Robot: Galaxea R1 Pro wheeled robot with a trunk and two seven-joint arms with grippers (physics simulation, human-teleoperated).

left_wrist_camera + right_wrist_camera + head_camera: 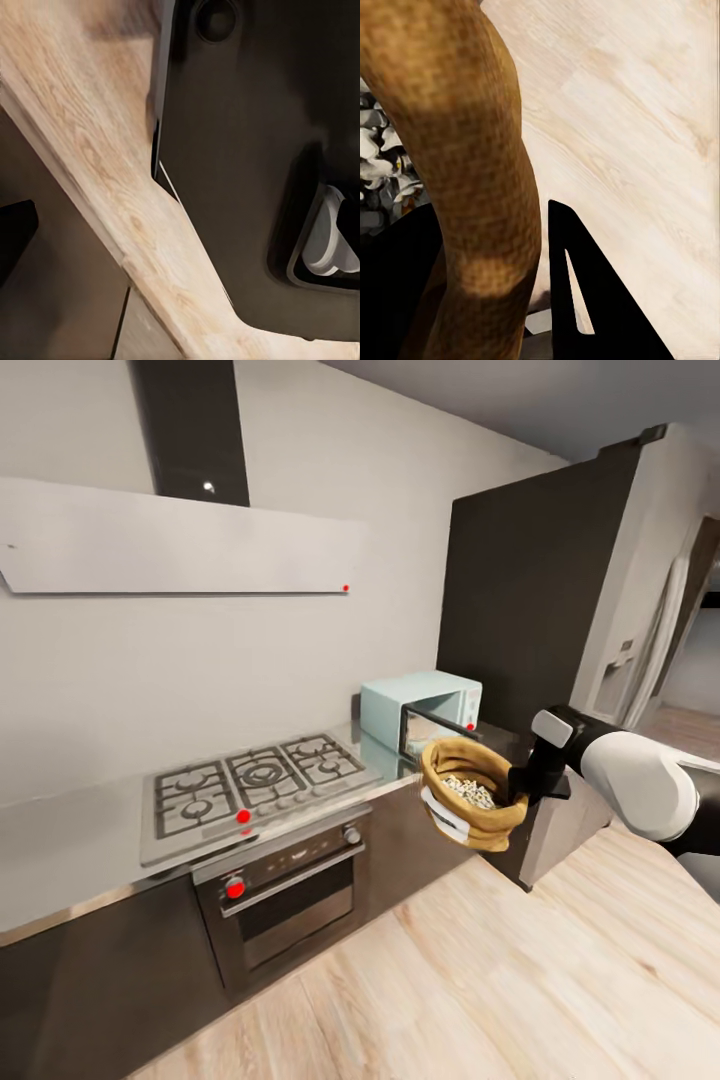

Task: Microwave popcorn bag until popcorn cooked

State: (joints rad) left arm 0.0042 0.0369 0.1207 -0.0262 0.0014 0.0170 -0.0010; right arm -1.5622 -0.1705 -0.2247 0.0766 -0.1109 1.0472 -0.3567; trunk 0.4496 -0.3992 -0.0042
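Observation:
The tan popcorn bag [470,800] hangs in the air just off the countertop [70,860] edge, in front of the mint-blue microwave [425,705]. My right gripper [516,788] is shut on the bag's rolled rim on its right side. Whitish popcorn [468,790] fills the bag. The microwave's dark glass door seems swung open towards the bag. In the right wrist view the thick brown rim [472,150] runs close past a dark finger [577,307], with popcorn [382,161] beside it. A dark block [15,232] at the left wrist view's edge may be one of my left gripper's fingers.
A gas hob [250,780] sits in the worktop above a black-and-steel oven [290,885], under a slanted white hood [180,540]. A tall dark-sided fridge [530,620] stands right of the microwave. Light wood floor [480,980] spreads before the cabinets. My dark base [255,150] shows over the floor.

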